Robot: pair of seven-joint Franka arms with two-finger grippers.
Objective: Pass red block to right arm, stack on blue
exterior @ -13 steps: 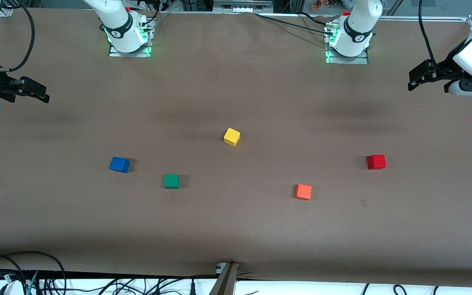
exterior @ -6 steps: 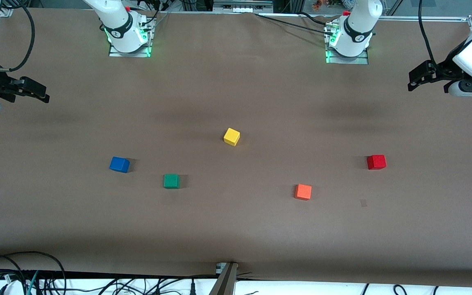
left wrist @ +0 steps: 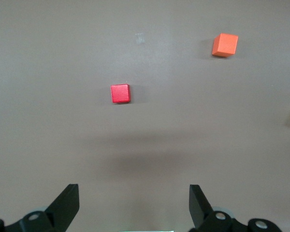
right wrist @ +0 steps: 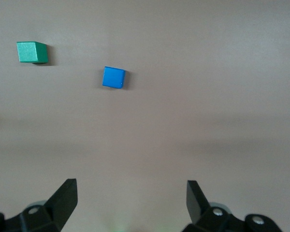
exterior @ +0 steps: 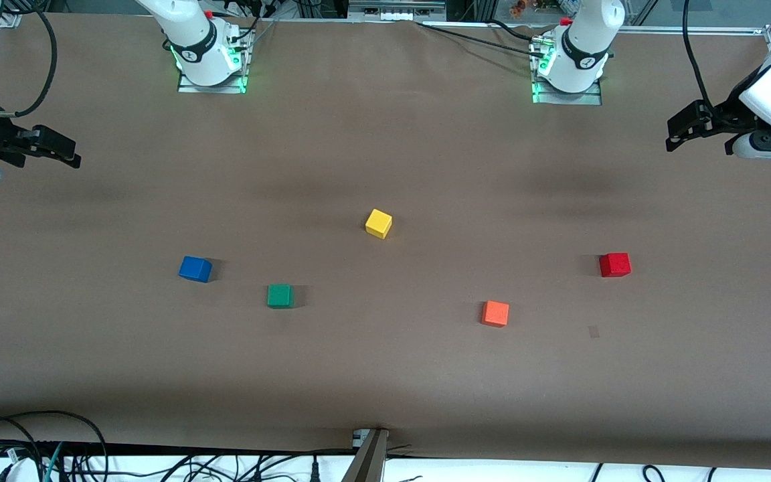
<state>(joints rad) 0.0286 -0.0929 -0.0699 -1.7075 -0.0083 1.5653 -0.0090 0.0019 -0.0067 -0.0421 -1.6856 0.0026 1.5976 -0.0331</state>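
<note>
The right gripper [exterior: 67,155] hangs in the air over the right arm's end of the bench [exterior: 385,375], its fingers [right wrist: 63,200] spread wide with nothing between them; that arm waits. In the right wrist view the blue block [right wrist: 113,77] lies on the bench well apart from those fingers, with the green block [right wrist: 32,52] near it. In the front view the blue block [exterior: 195,268] sits toward the right arm's end, the green block [exterior: 280,295] beside it and a little nearer the camera. The yellow block [exterior: 379,223] lies mid-bench, farther from the camera than the rest. The orange block [exterior: 495,313] is nearest the camera. The red block [exterior: 614,264] rests toward the left arm's end, untouched. The left gripper [exterior: 683,130] hangs over that end, its fingers [left wrist: 65,205] also wide apart and empty, the red block [left wrist: 120,93] well clear of them, the orange block [left wrist: 224,44] near it.
</note>
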